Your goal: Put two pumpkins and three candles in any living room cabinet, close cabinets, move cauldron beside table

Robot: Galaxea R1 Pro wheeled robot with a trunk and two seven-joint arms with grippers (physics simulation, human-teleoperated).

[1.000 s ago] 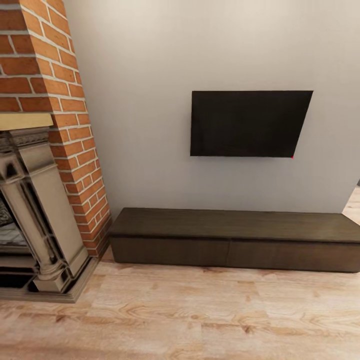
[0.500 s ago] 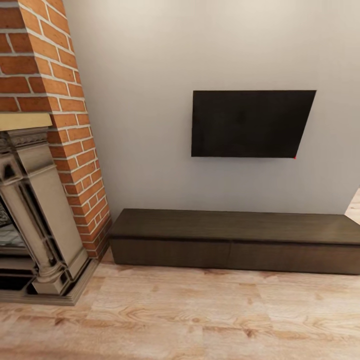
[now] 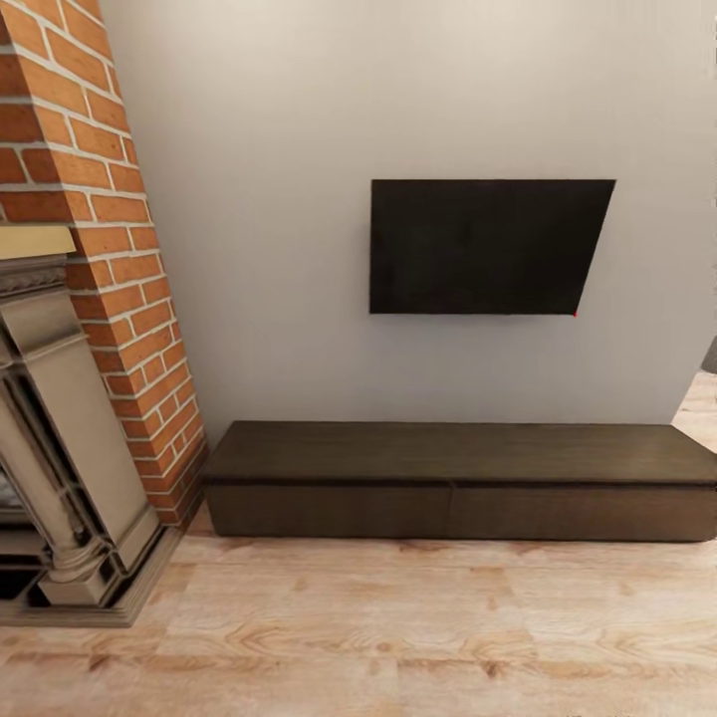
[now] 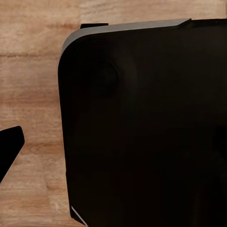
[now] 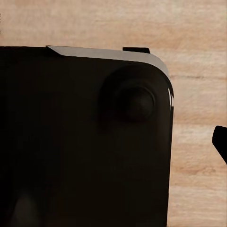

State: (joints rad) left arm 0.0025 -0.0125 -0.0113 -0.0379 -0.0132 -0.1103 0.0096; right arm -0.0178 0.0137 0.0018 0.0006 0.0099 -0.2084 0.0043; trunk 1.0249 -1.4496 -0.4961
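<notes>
Plainly a travelling moment: the cabinet (image 3: 458, 483) lies low across the lower middle of the head view, drawer fronts flush — closed, awaiting its load; pumpkins, candles and cauldron unseen; I cannot tell either gripper's opening or contents.

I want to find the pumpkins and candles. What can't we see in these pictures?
- Inside the cabinet, head view: its drawer fronts look shut, hiding any contents.
- Fireplace, head view: cut off by the picture's left edge.
- Floor, both wrist views: mostly blocked by the robot's black body.
- Gripper fingers, wrist views: just dark slivers at the edges, so open or shut is unclear.
</notes>
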